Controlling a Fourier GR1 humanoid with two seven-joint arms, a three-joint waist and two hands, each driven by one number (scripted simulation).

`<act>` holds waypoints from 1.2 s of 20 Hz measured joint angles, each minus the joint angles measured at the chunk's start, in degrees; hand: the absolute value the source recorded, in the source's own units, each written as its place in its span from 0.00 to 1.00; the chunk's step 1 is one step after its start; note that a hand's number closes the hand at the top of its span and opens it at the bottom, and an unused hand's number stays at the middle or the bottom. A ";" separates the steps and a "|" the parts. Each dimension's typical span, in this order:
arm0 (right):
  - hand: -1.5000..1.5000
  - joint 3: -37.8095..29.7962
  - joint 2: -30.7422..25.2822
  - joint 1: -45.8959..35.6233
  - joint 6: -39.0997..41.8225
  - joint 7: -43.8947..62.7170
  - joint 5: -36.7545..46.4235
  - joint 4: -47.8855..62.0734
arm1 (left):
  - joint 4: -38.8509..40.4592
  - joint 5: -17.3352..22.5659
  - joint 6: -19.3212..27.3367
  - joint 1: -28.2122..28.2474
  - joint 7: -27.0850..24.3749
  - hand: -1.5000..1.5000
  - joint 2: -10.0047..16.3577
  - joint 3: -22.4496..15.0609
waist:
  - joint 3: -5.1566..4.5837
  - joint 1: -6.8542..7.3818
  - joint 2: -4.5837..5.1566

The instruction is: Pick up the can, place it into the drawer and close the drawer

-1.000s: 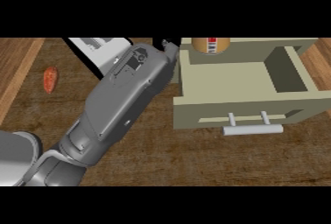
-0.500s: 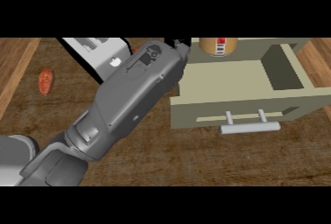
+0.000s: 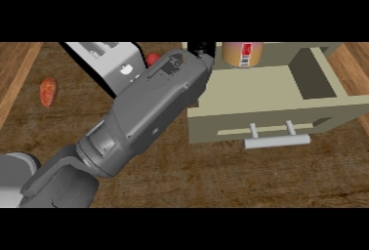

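The tan can, with a red and white label, is held in the air over the far end of the open beige drawer. The drawer's grey handle faces me. A grey forearm runs from the lower left up to the drawer's far left corner. Only a small black part of my left hand shows there, just left of the can. It holds the can. My right hand shows nowhere.
A white and grey appliance stands at the back left, partly behind the forearm, with a small red thing beside it. An orange-red vegetable lies on the wooden counter at the far left.
The forearm has swung a little to the right, toward the drawer's far left corner. The can has shifted slightly right, held above the drawer.
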 measured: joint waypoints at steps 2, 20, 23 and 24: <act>0.00 0.42 0.44 -0.19 0.13 -0.15 0.64 0.15 | 0.87 1.14 0.79 -0.34 -0.31 0.00 0.00 -1.41 | 0.01 -0.34 0.09; 0.00 0.84 0.02 -2.19 0.05 0.32 1.19 -0.25 | 4.57 9.43 5.57 0.22 -6.39 0.00 -0.01 -6.99 | 0.02 -1.26 0.38; 0.00 -0.34 -1.29 -3.51 0.98 -2.54 4.95 -1.56 | 4.29 10.46 5.45 -0.38 -7.13 0.00 -0.01 -7.09 | 0.01 -1.04 0.38; 0.00 -0.80 -1.95 -3.77 1.81 -3.88 6.58 -1.87 | 3.77 10.85 5.65 -0.29 -7.48 0.00 -0.01 -7.21 | 0.02 -0.99 0.34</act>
